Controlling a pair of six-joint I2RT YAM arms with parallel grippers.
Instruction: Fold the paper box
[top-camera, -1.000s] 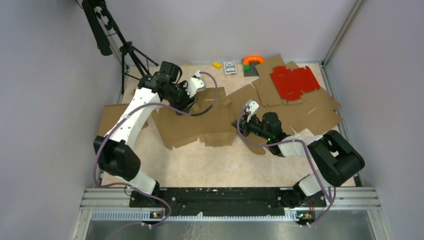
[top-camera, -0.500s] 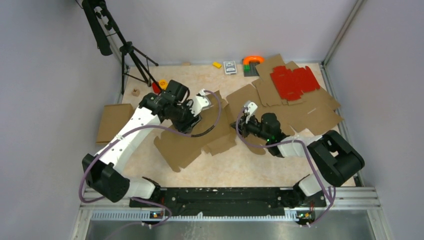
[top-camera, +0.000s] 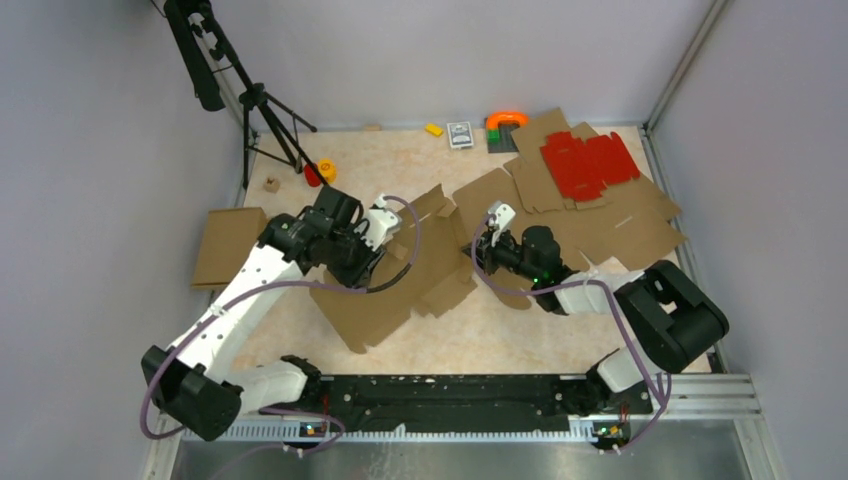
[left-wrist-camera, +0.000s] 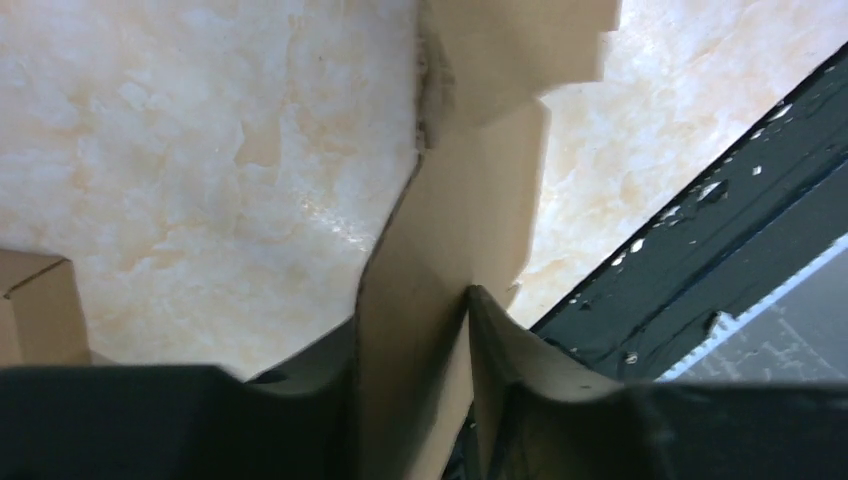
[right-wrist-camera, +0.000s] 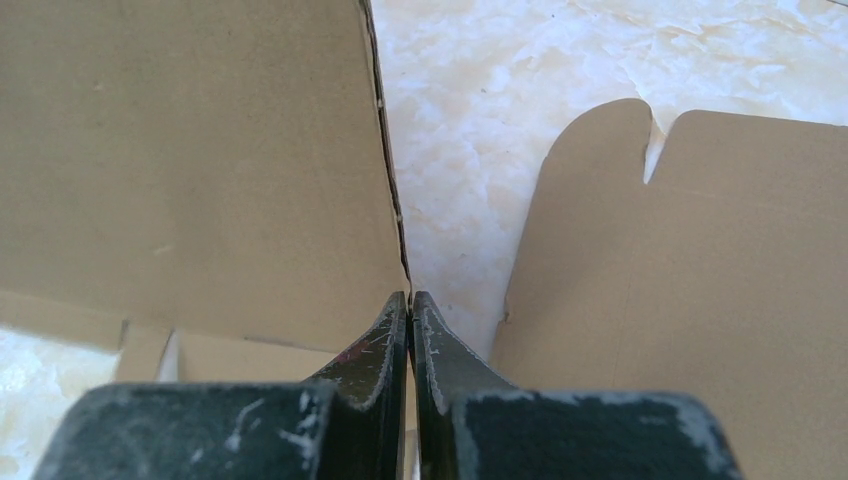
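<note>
The paper box (top-camera: 375, 312) is a large brown die-cut cardboard piece in the middle of the table, partly lifted and bent along its creases. My left gripper (top-camera: 370, 260) is closing on one of its panels. In the left wrist view the cardboard (left-wrist-camera: 450, 230) runs up between the dark fingers (left-wrist-camera: 200, 420) of that gripper (left-wrist-camera: 420, 400). My right gripper (top-camera: 477, 249) is shut on the thin right edge of the box. In the right wrist view that gripper (right-wrist-camera: 410, 300) pinches an upright panel (right-wrist-camera: 200, 150).
A red die-cut sheet (top-camera: 588, 163) lies on more brown cardboard sheets (top-camera: 620, 225) at the back right. A cardboard box (top-camera: 225, 245) lies at the left. A tripod (top-camera: 262, 110) stands back left. Small items (top-camera: 460, 134) line the back wall. A black rail (top-camera: 450, 390) runs along the front.
My left arm has pulled back toward the front, dragging the box nearer and turning it. The right arm has stayed put on the box's right edge.
</note>
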